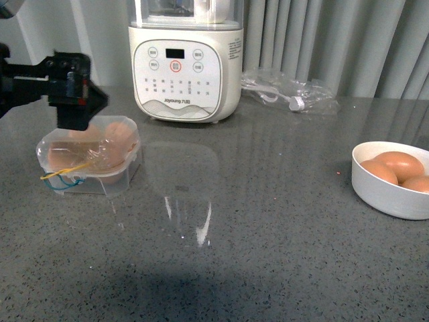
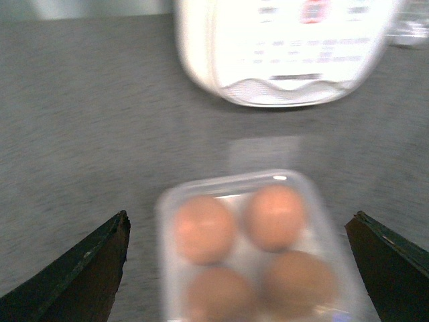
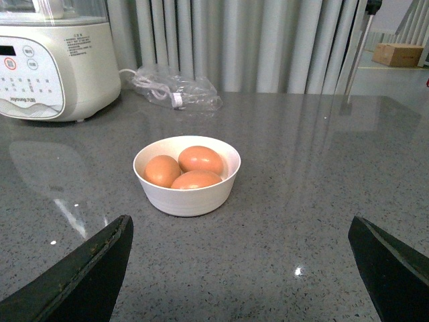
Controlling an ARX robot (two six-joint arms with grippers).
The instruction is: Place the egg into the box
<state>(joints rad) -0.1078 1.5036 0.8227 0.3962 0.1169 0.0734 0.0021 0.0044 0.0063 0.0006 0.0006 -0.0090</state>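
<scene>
My box (image 1: 90, 159) sits on the grey counter at my left, a small clear plastic case with thin yellow and blue bands at its front. All four cells hold a brown egg (image 2: 204, 229); from my left wrist they show blurred, two by two, each seated in its own cell.

Clear, glossy plastic box (image 1: 89, 155), smooth matt eggs (image 2: 204, 228) showing through. Grey speckled stone-look countertop (image 1: 268, 221), polished and reflective. Glossy cream plastic appliance (image 1: 186, 67); smooth white bowl (image 3: 187, 194); crinkled clear bag (image 1: 285, 90).
</scene>
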